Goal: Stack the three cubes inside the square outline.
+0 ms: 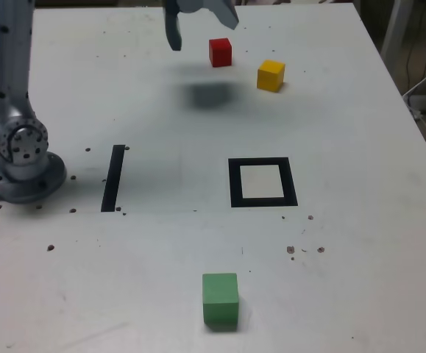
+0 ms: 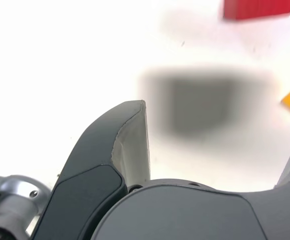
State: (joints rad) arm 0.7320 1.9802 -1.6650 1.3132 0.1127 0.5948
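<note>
Three small solid-coloured cubes lie well apart on the pale grey tabletop [image 1: 360,147], none of them inside the square outline. The red cube [image 1: 220,52] sits just beside the dark grey gripper [image 1: 201,22], toward the exterior view's right and a little below the fingertips; in the wrist view it [image 2: 257,8] shows at the picture's edge beyond the gripper's blurred shadow. The yellow cube [image 1: 271,75] rests near the red one, further from the gripper on the same side, not touching it. The green cube [image 1: 220,298] stands far from the gripper, at the near edge of the table.

The thick black square outline with its off-white centre [image 1: 263,182] lies flat between the gripper and the green cube, holding nothing.

The gripper hangs above the table with its jaws spread wide, gripping nothing.

A narrow straight black strip [image 1: 113,177] lies toward the exterior view's left of the outline, and beyond it stands the arm's silver-grey base [image 1: 20,158]. Small dark specks dot the table; nothing lies between the gripper and the red cube.
</note>
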